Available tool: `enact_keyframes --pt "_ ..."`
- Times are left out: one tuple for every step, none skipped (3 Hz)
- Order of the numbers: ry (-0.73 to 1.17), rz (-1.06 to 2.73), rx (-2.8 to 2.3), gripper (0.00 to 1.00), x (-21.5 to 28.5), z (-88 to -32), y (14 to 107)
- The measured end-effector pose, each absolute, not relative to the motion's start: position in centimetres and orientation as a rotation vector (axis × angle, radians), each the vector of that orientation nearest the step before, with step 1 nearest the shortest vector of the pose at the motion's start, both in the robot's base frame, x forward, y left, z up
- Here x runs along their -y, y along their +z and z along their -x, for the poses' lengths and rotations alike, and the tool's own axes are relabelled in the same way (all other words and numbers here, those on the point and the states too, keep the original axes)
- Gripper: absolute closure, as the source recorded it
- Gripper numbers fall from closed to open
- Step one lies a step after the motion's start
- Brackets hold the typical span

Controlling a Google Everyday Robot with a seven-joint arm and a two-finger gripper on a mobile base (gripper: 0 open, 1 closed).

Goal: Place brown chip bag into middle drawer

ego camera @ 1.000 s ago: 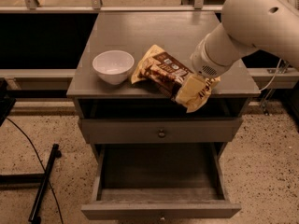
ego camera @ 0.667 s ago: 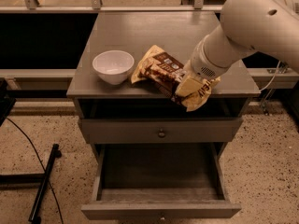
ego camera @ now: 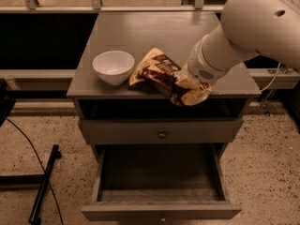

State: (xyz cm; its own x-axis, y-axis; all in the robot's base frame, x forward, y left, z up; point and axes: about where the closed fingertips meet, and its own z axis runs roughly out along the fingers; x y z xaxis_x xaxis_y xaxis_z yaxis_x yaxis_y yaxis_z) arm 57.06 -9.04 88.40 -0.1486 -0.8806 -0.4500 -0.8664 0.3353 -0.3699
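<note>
camera view: your gripper [ego camera: 186, 81] meets the right end of the crinkled brown foil chip bag [ego camera: 161, 74], grip cannot be told. bag lies on the grey bench [ego camera: 140, 32]; wide grey wooden middle drawer [ego camera: 159, 211] open below, placing undone.

we see crinkled, glossy foil on the brown chip bag [ego camera: 161, 74]; the gripper [ego camera: 187, 82], at its right end near the cabinet's [ego camera: 140, 32] front edge, ends a smooth matt arm [ego camera: 253, 27]. the middle drawer [ego camera: 140, 211] looks matt grey wood, the white bowl [ego camera: 113, 67] smooth.
</note>
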Motion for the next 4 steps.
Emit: enact_keyframes --pt "0.047 1.502 -1.960 1.00 8.8 -53.3 90.2" --pt "0.074 1.438 -1.922 1.00 11.0 -49.2 91.7" --pt "0.139 1.403 -1.925 1.00 15.1 -45.1 90.6" --pt "0.109 1.446 -1.870 1.00 15.5 -44.6 91.1"
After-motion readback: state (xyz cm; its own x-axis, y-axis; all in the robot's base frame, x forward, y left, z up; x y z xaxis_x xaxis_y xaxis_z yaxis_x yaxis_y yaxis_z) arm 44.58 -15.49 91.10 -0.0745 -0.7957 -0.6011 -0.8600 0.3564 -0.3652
